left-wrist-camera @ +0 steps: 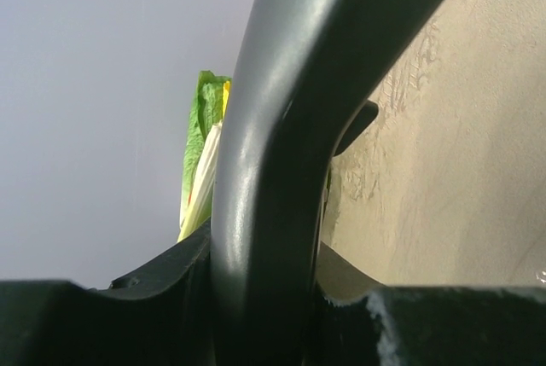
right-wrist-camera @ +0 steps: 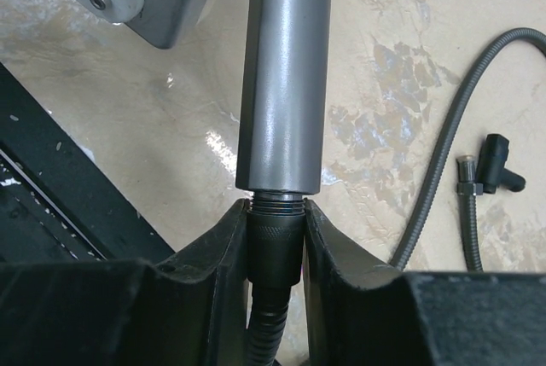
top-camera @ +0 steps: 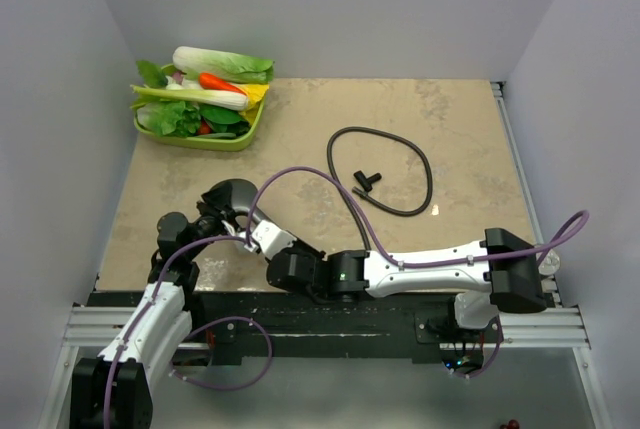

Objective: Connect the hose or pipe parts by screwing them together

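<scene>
Hose nut (right-wrist-camera: 275, 242) in right jaws (left jaws: handle (left-wrist-camera: 273, 170)).

Right tool (right-wrist-camera: 275, 212) clamps hose nut (right-wrist-camera: 275, 251) at shower handle (right-wrist-camera: 286, 67) base.

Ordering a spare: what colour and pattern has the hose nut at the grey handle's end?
The hose nut is black, finely knurled; clearest in the right wrist view.
</scene>
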Tool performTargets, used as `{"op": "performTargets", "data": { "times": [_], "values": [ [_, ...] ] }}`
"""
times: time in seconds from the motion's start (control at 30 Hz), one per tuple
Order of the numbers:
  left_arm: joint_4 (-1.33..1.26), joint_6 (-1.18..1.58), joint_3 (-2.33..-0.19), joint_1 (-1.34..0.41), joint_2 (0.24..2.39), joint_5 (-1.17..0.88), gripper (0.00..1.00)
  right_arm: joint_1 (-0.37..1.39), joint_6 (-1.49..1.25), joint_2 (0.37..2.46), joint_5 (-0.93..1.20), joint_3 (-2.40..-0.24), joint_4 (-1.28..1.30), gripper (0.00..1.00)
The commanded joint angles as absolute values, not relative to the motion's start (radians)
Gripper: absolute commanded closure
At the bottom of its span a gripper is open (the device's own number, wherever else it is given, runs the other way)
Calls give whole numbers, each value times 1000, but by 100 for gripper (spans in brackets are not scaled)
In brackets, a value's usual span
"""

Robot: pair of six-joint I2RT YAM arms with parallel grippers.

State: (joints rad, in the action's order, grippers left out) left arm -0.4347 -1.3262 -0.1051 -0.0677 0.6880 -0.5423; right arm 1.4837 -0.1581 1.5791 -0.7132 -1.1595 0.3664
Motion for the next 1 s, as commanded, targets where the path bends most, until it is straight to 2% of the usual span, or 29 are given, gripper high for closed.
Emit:
{"op": "performTargets", "data": {
  "times": [0.0, 0.3, 0.6, 0.7, 0.87, 0.97],
  "values": [
    [-535, -1321, -152, -69, 683, -581, 100, 1486, -190, 1522, -684, -1146, 275, 99],
    [-532, -1318, -152, -71, 672, -578, 100, 1421, -268, 1370, -490, -1033, 144, 100],
    [-525, -1315, -155, -71, 657, -584, 100, 1313, -354, 1351, -227, -1022, 104, 100],
    [-523, -1312, -152, -71, 650, -586, 100, 1264, -425, 1338, -88, -967, 28, 100],
    [-523, -1313, -150, -71, 647, -586, 100, 1129, -613, 1307, 232, -836, -242, 100],
    [-523, -1312, -152, -71, 646, -588, 100, 1066, -738, 1319, 351, -770, -408, 100]
  ]
}}
